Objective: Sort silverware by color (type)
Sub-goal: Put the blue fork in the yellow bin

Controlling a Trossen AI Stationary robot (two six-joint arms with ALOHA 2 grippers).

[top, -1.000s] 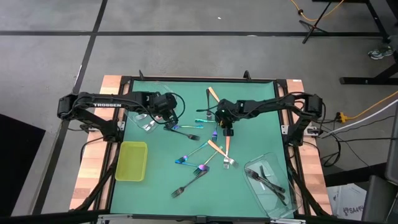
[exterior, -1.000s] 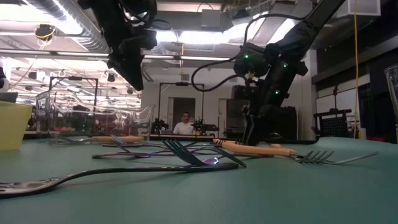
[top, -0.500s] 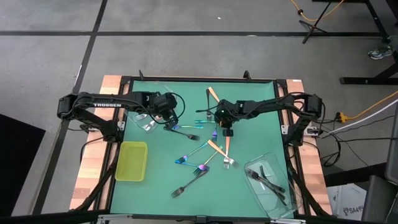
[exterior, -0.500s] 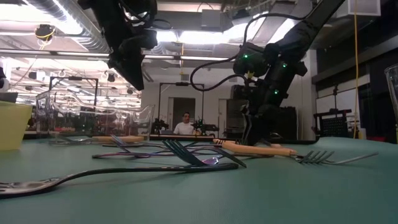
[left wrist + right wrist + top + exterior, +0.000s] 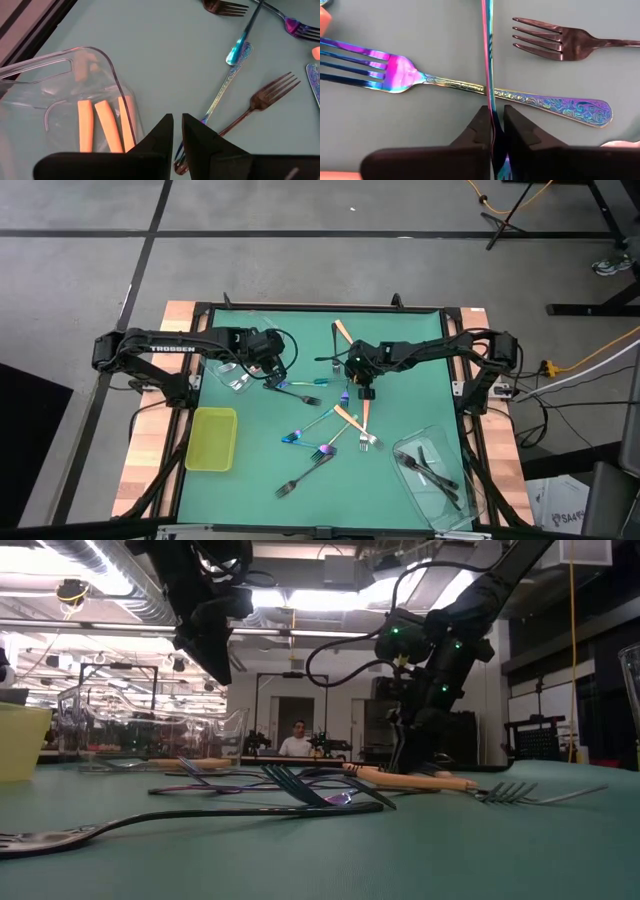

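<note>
A: Where was the right gripper [image 5: 494,131]?

B: Low over the middle of the green table [image 5: 250,480], its fingers [image 5: 476,125] pinched onto the thin handle of an iridescent fork [image 5: 489,75], which ran straight between them. A second iridescent fork [image 5: 470,87] lay crosswise beneath it, and a dark fork [image 5: 560,42] lay just beside.

A: And the left gripper [image 5: 177,131]?

B: Near the clear tub [image 5: 65,95] at the table's left, where orange-tan handles [image 5: 102,125] lay inside. Its fingers [image 5: 161,132] stood nearly together with only a narrow slit between them, clasping nothing I could see.

A: The rest of the silverware?

B: Scattered across the table's centre: orange-handled forks [image 5: 350,423] and more iridescent and dark ones. A second clear tub [image 5: 440,480] at the near right held dark forks [image 5: 428,468]. The yellow-green tray [image 5: 210,440] sat at the near left
</note>
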